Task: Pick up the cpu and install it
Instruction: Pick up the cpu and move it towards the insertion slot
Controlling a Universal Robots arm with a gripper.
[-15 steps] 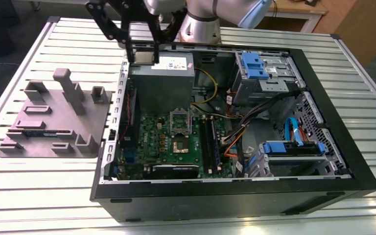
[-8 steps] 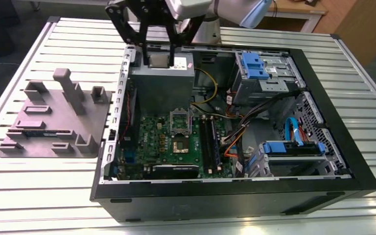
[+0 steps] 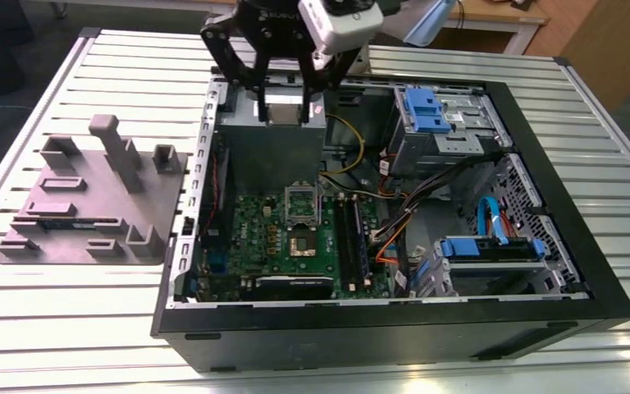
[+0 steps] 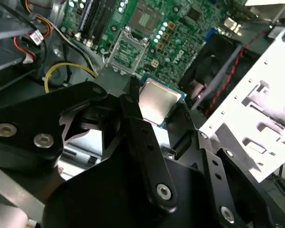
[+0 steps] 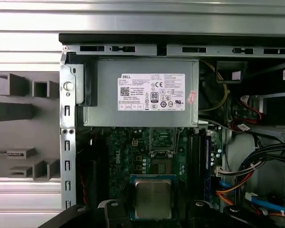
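Note:
My gripper (image 3: pixel 289 113) is shut on the cpu (image 3: pixel 289 110), a small flat square chip with a silvery metal top. It hangs above the far part of the open computer case, over the grey power supply box (image 3: pixel 269 152). Both wrist views show the cpu (image 4: pixel 157 102) (image 5: pixel 153 198) pinched edge to edge between the black fingers (image 4: pixel 133 111). The motherboard's metal-framed socket (image 3: pixel 302 243) (image 5: pixel 161 167) (image 4: pixel 143 18) lies below, nearer the case's middle, with its retaining frame (image 3: pixel 299 203) swung open.
The black case (image 3: pixel 577 271) lies on its side on a slatted metal table (image 3: pixel 75 336). A grey moulded tray (image 3: pixel 85 205) sits at the exterior view's left. Cables (image 3: pixel 403 222) and blue-tabbed drive cages (image 3: pixel 446 115) crowd the case's right side. A fan with red wires (image 4: pixel 213 61) is near the gripper.

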